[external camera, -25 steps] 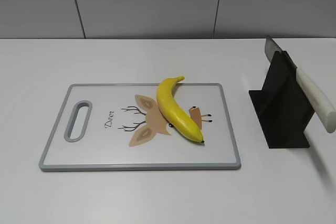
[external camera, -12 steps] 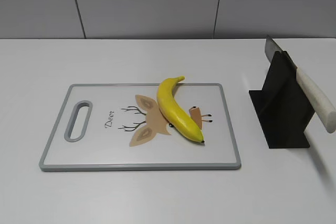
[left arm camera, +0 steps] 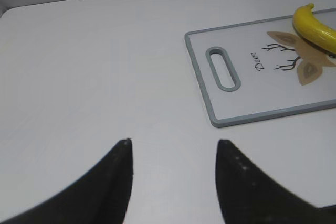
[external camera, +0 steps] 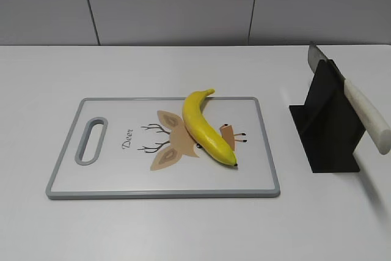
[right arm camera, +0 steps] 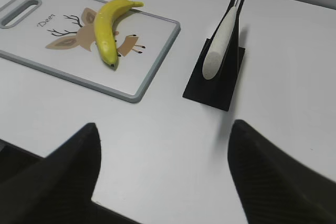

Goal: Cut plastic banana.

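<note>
the plastic banana, glossy yellow and whole, is seen in the exterior view lying diagonally on a white cutting board with a grey rim, across a printed deer design, its stem at the board's far edge and its dark tip toward the near right. the board is laid flat on a white table, its handle slot on the left. to the right, well apart from the board, a knife with a pale handle is propped at a slant in a black stand, handle raised and outward, likely so that it can be gripped easily. no arm is shown in this view, and no cut is visible on the banana.

in the left wrist view, the left gripper is shown at the bottom, its two dark fingers spread apart and empty above bare table. the board's handle end is seen ahead to the right, with only the banana's stem end at the frame edge.

in the right wrist view, the right gripper is shown spread wide with nothing between its fingers. the knife and stand are seen ahead, slightly to the right, and the banana on the board to the left. the knife is judged to be the first thing needed.
</note>
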